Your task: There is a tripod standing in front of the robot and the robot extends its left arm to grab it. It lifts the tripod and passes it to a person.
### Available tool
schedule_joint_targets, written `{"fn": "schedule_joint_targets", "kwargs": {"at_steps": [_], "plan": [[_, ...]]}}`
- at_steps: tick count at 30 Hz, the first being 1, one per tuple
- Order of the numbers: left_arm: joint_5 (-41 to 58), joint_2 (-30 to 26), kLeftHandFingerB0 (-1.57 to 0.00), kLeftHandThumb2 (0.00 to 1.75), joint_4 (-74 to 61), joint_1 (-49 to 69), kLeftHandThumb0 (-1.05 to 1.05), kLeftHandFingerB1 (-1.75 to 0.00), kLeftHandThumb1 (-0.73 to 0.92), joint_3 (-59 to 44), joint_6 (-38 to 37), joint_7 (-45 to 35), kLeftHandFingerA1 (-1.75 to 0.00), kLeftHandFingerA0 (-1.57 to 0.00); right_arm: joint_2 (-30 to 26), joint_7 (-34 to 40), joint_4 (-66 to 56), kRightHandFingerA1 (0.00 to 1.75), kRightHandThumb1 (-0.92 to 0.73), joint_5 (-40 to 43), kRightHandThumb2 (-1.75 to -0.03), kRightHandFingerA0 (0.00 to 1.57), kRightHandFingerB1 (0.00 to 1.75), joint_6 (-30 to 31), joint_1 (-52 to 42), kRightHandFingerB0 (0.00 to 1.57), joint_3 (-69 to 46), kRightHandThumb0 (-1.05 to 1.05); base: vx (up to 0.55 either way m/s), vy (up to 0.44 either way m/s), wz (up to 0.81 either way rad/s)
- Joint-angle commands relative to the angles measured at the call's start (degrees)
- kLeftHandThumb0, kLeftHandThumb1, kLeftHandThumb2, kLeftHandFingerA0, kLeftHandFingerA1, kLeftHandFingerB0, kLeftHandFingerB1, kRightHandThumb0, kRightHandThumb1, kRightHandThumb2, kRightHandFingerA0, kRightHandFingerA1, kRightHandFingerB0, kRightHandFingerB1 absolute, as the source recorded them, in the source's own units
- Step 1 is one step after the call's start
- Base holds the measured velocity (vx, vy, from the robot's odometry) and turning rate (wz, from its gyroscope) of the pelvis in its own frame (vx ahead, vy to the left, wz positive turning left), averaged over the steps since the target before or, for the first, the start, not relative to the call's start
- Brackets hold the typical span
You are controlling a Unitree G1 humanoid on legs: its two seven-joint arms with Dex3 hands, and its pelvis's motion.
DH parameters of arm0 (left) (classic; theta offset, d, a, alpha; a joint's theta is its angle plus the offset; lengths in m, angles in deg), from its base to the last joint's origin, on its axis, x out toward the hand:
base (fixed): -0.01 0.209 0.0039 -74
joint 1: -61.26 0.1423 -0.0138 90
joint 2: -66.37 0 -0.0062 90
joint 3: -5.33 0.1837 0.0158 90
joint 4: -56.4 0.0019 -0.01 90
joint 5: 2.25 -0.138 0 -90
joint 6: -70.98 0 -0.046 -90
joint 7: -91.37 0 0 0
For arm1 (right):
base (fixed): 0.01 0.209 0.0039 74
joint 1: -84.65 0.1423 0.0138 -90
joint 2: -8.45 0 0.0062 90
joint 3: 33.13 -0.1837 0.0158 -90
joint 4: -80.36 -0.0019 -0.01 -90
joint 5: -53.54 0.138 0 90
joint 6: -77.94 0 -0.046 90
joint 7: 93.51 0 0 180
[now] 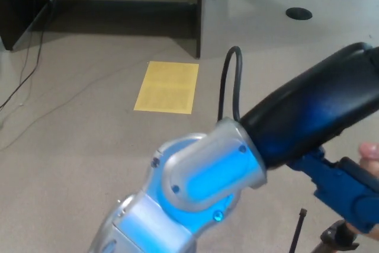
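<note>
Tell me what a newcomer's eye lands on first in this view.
The robot's left arm dominates, a glossy silver-and-black limb lit blue, crossing from the lower left to the right edge with a black cable looping above its elbow. Behind it, a yellow sheet lies flat on the beige floor. At the lower right, part of the tripod and a person's fingertips just show.
</note>
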Motion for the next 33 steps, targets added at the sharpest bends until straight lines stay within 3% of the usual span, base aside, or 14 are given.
{"fn": "schedule_joint_targets", "kwargs": {"at_steps": [1, 6, 7, 8, 9, 10, 12, 13, 15, 18, 22, 23, 26, 33], "plan": [[6.1, -1.1, 0.0, 0.77, -1.5, -1.1, -0.63, -0.07, 0.41, -2.3, 7.0, -2.6, 0.0, 0.0, 0.1, -1.5, 1.7, 0.4, -0.75, 0.6, -0.62, 0.61, 0.35, 0.7, 0.9, 0.45, -0.4, -0.41, 0.0, 0.0, 0.0], [7.0, -7.5, 0.0, 0.75, -4.4, 2.7, -0.63, -0.06, 0.4, -8.1, 5.6, -3.5, 0.0, 0.0, -0.6, -3.5, -2.1, 0.39, -0.74, 1.7, -0.63, 0.6, 0.34, 0.8, -0.8, 0.42, -1.3, -0.39, 0.0, 0.0, 0.0], [7.5, -9.1, 0.0, 0.54, -4.5, 3.5, -0.65, 0.0, 0.42, -9.5, 5.3, -3.9, 0.0, 0.0, -0.8, -3.5, -2.4, 0.41, -0.74, 1.8, -0.62, 0.63, 0.35, -0.1, -1.0, 0.43, -1.3, -0.37, 0.0, 0.0, 0.0], [8.7, -10.5, 0.0, 0.73, -4.9, 5.5, -0.62, -0.01, 0.4, -12.0, 5.7, -4.3, 0.0, 0.0, -0.9, -3.5, -2.0, 0.42, -0.73, 1.7, -0.63, 0.65, 0.35, -0.6, -1.0, 0.43, -1.3, -0.41, 0.0, 0.0, 0.0], [9.4, -11.0, 0.0, 0.73, -5.1, 6.2, -0.62, -0.01, 0.4, -12.9, 5.9, -4.3, 0.0, 0.0, -1.0, -3.5, -1.9, 0.42, -0.73, 1.7, -0.63, 0.65, 0.35, -0.5, -1.0, 0.43, -1.3, -0.41, 0.0, 0.0, 0.0], [10.5, -12.1, 0.0, 0.73, -5.1, 8.2, -0.61, 0.0, 0.4, -14.9, 5.2, -4.8, 0.0, 0.0, -1.0, -3.1, -2.2, 0.58, -0.6, 1.6, -0.88, 0.58, 0.49, -0.4, -1.1, 0.38, -1.3, -0.46, 0.0, 0.0, 0.0], [10.8, -16.6, 0.0, 0.74, -5.3, 13.6, -0.63, 0.0, 0.42, -19.2, 2.9, -6.0, -0.02, 0.0, -0.7, -2.6, -1.7, 0.58, -0.59, 1.8, -0.88, 0.57, 0.49, -0.6, -1.1, 0.38, -1.6, -0.45, 0.0, 0.0, 0.0], [11.4, -18.1, 0.0, 0.57, -4.5, 17.3, -0.58, 0.0, 0.38, -21.7, 0.6, -6.9, 0.0, 0.0, -0.6, -1.9, -1.3, 0.44, -0.71, 1.6, -0.63, 0.64, 0.36, -0.7, -0.9, 0.44, -1.4, -0.38, 0.0, 0.0, 0.0], [10.2, -21.8, 0.0, 0.55, -3.3, 23.7, -0.58, 0.0, 0.39, -24.8, -3.6, -7.7, -0.05, 0.0, -0.6, -2.1, -1.2, 0.43, -0.71, 1.8, -0.62, 0.63, 0.35, -0.6, -0.9, 0.43, -1.6, -0.38, 0.0, 0.0, 0.0], [10.4, -23.6, 0.0, 0.57, -0.1, 32.9, -0.56, 0.0, 0.39, -29.2, -7.7, -8.2, -0.02, 0.0, -0.4, -2.2, -0.8, 0.43, -0.71, 2.1, -0.62, 0.63, 0.35, -0.7, -0.8, 0.44, -1.8, -0.38, 0.0, 0.0, 0.0], [8.1, -24.1, 0.0, 0.53, 8.8, 44.2, -0.6, 0.0, 0.43, -34.0, -17.7, -7.5, -0.21, 0.0, 0.1, -1.8, -0.3, 0.42, -0.71, 2.4, -0.61, 0.62, 0.35, -0.7, -0.7, 0.44, -2.0, -0.37, 0.0, 0.0, 0.0], [8.5, -23.6, 0.0, 0.72, 11.3, 45.9, -0.6, 0.0, 0.39, -35.2, -19.5, -7.6, -0.18, 0.0, 0.2, -1.8, -0.3, 0.42, -0.71, 2.4, -0.62, 0.62, 0.35, -0.7, -0.8, 0.44, -1.9, -0.37, 0.0, 0.0, 0.0], [6.3, -22.9, 0.0, 0.71, 17.3, 50.7, -0.52, -0.08, 0.35, -37.3, -22.0, -4.2, -0.22, 0.0, 0.4, -1.5, -0.2, 0.41, -0.71, 2.4, -0.61, 0.62, 0.35, -0.3, -0.7, 0.44, -2.0, -0.37, 0.0, 0.0, 0.0], [-1.2, -24.8, 0.0, 0.7, 43.2, 55.5, -0.5, -0.13, 0.34, -38.6, -39.2, 4.1, -0.33, -0.02, 0.4, -1.2, -0.1, 0.41, -0.71, 2.6, -0.61, 0.61, 0.35, -0.8, -1.6, 0.44, -2.1, -0.38, 0.0, 0.0, 0.0]]}}
